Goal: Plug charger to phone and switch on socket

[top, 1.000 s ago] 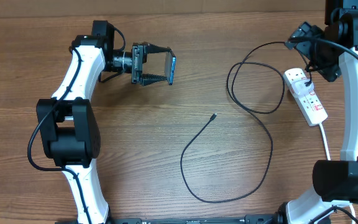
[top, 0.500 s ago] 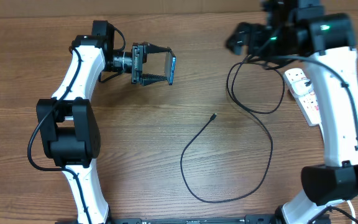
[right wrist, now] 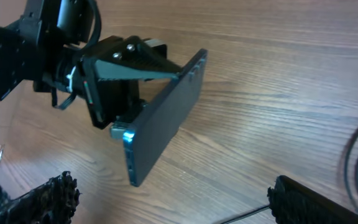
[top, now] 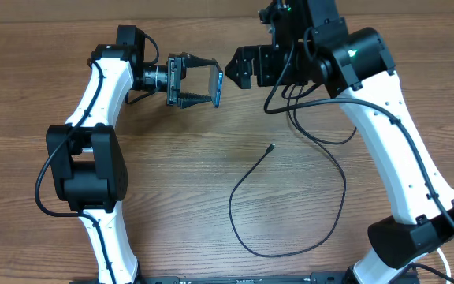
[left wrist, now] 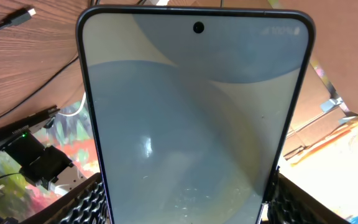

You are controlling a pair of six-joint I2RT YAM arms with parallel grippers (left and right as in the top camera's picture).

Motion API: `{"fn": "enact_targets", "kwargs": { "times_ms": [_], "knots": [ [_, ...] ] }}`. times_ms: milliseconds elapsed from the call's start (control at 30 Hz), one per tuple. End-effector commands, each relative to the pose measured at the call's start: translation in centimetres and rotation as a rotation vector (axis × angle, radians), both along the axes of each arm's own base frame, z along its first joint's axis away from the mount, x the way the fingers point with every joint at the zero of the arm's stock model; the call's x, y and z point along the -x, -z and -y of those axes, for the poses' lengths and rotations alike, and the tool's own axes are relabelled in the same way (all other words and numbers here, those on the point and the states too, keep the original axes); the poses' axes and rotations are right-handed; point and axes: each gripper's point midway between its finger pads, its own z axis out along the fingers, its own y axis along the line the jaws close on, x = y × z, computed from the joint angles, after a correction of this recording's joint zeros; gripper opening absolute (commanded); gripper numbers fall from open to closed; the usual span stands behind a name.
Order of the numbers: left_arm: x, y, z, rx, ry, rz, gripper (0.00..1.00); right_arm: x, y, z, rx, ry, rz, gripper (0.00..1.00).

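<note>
My left gripper is shut on the phone and holds it on edge above the table, just left of the middle. In the left wrist view the lit blue-grey phone fills the picture, with a ribbed finger at each side edge. My right gripper stands open just right of the phone with nothing in it. The right wrist view shows the phone's dark back ahead of my right gripper. The charger lies in loose loops, its tip free on the wood. The socket is hidden under the right arm.
The right arm reaches diagonally across the right half of the table, over the charger's upper loop. The left arm runs along the left side. Bare brown wood lies around the charger's tip.
The right arm has swung left from the far right corner, across the cable loop, to just beside the phone. The left gripper and phone have stayed put.
</note>
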Motion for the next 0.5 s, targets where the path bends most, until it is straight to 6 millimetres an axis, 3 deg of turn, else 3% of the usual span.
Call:
{"fn": "enact_targets", "kwargs": {
  "times_ms": [0,267,467],
  "knots": [
    [-0.1,-1.6,0.5,0.050,0.017,0.023,0.66,-0.2,-0.3,-0.5,-0.001,0.079,-0.006,1.00],
    [0.0,-1.6,0.8,0.050,0.021,0.016,0.66,-0.1,1.9,-3.5,0.116,0.184,0.024,1.00],
    [0.0,-1.6,0.8,0.051,0.022,0.015,0.66,-0.9,3.4,-3.2,0.205,0.407,0.060,0.94]
  ]
}}
